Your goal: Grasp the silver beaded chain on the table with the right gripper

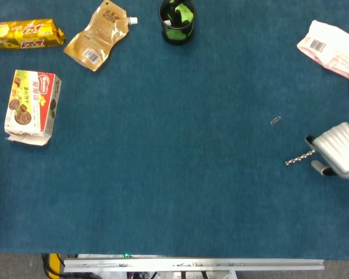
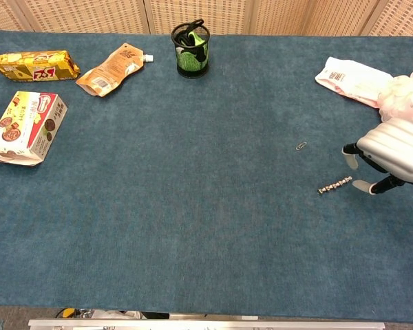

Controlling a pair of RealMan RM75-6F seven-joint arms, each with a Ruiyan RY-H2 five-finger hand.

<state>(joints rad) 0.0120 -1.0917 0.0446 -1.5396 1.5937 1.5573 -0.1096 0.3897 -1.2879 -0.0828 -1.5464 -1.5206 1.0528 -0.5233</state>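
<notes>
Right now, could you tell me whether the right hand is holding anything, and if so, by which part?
Nothing is held. The right hand is beside the chain, which lies flat on the table with its near end by the fingertips, not yet pinched.

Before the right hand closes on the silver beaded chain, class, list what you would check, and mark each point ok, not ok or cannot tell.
1. Silver beaded chain lies in plain sight on the blue table: ok.
2. Right hand is beside the chain's near end: ok.
3. Fingertips touching the chain: cannot tell.
4. Chain already gripped: not ok.
5. Paper clip lies apart from the chain: ok.
6. Left hand out of the way: ok, neither view shows it.
</notes>
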